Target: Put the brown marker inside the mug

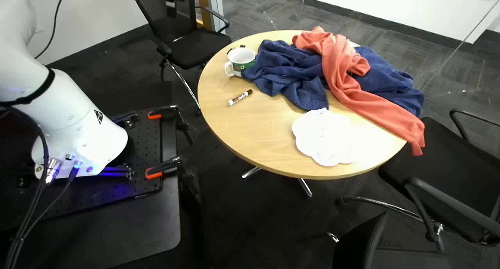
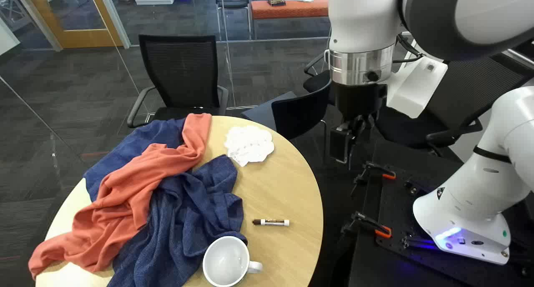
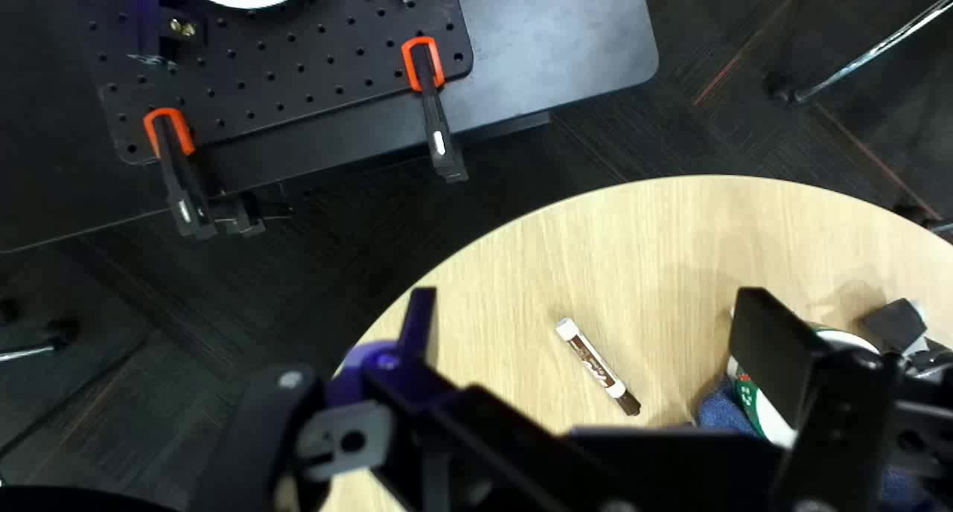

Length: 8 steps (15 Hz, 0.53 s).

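Observation:
The brown marker [image 1: 240, 97] lies flat on the round wooden table. It has a white body, a brown label and a dark brown cap, and also shows in an exterior view [image 2: 270, 222] and in the wrist view [image 3: 598, 366]. The mug [image 1: 236, 67] stands upright against the blue cloth, white with a green band; its inside looks empty in an exterior view [image 2: 227, 260]. In the wrist view the mug [image 3: 767, 417] is partly hidden by a finger. My gripper [image 3: 587, 307] is open and empty, high above; the marker appears between its fingers. It hangs beside the table in an exterior view [image 2: 343, 147].
A blue cloth [image 1: 287, 67] and an orange cloth [image 1: 340, 65] lie bunched on the table [image 1: 250, 134]. A flat white scalloped cloth [image 1: 324, 138] lies near its edge. A small dark object [image 3: 893, 326] is beside the mug. Black chairs [image 2: 181, 74] stand around.

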Each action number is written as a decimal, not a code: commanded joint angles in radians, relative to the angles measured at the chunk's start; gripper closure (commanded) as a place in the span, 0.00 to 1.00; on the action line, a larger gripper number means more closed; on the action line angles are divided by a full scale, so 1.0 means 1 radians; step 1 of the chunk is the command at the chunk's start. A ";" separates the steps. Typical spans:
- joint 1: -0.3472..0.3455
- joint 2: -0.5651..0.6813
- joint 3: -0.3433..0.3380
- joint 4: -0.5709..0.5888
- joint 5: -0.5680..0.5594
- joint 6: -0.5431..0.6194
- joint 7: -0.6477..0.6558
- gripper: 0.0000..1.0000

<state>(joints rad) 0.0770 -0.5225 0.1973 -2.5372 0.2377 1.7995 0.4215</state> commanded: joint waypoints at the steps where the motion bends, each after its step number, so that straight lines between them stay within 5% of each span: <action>1: 0.000 0.000 -0.001 0.001 -0.001 -0.001 0.000 0.00; 8: 0.001 0.024 0.001 0.005 -0.012 0.036 -0.024 0.00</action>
<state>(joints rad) 0.0770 -0.5219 0.1973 -2.5372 0.2364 1.8030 0.4214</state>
